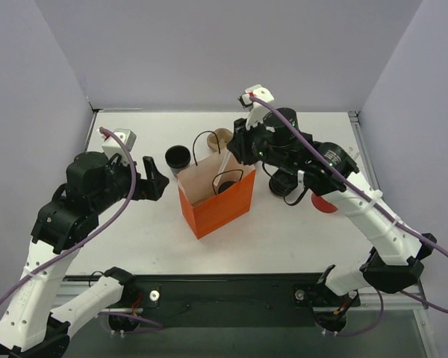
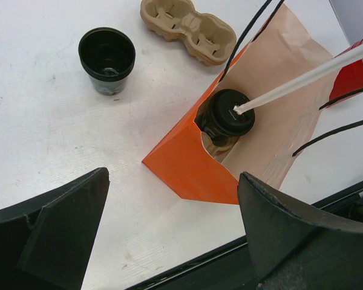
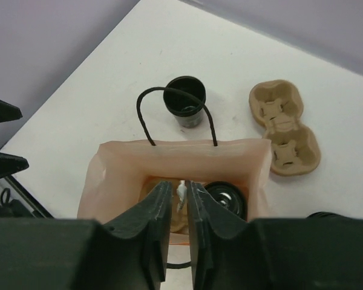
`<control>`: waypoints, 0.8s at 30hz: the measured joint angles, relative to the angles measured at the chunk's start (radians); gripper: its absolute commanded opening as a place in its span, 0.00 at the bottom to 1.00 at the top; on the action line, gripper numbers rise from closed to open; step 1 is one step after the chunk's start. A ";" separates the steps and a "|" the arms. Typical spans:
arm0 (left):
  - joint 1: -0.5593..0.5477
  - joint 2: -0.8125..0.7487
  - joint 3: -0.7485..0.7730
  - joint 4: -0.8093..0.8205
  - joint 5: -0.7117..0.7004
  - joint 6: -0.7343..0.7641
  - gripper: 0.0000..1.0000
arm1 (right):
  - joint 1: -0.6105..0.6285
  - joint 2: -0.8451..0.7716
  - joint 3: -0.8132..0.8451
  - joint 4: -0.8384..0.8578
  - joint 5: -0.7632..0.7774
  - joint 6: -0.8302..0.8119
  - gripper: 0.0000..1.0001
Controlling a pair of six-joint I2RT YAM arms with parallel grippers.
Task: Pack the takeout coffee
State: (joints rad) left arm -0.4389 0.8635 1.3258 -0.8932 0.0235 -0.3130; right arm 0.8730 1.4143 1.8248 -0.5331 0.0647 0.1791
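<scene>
Jaws: right gripper [image 3: 178,193] clamped on white straw [image 2: 302,80]; left gripper [image 2: 172,181] apart, empty. Takeout coffee [image 2: 230,115] already sits in orange bag [image 2: 181,163], at 4 o'clock from lidless cup [image 2: 107,57]; straw seating apparently remains.

We see lidded cup [image 2: 231,113] inside orange bag [image 2: 187,172], white straw [image 2: 302,77] tip near lid; 1 unlidded cup [image 2: 106,54], cardboard carrier [image 2: 187,27] beyond.

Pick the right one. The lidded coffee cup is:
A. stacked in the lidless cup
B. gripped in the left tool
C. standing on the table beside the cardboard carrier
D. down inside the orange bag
D: the lidded coffee cup sits down inside the orange bag, a white straw near its lid, while the lidless cup stands outside it.
</scene>
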 measured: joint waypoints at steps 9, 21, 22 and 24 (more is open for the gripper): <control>0.000 -0.005 0.000 0.025 0.000 -0.009 0.97 | -0.018 -0.046 -0.109 0.011 0.010 0.112 1.00; 0.000 -0.157 -0.103 0.241 0.026 -0.026 0.97 | -0.041 -0.330 -0.237 -0.139 0.140 0.338 1.00; 0.000 -0.175 -0.115 0.262 0.031 -0.031 0.97 | -0.041 -0.343 -0.251 -0.148 0.147 0.357 1.00; 0.000 -0.205 -0.138 0.298 0.038 -0.045 0.97 | -0.041 -0.377 -0.289 -0.179 0.171 0.409 1.00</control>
State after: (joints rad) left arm -0.4389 0.6582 1.1877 -0.5957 0.0612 -0.3576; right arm 0.8318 1.0370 1.5356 -0.7116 0.2359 0.5880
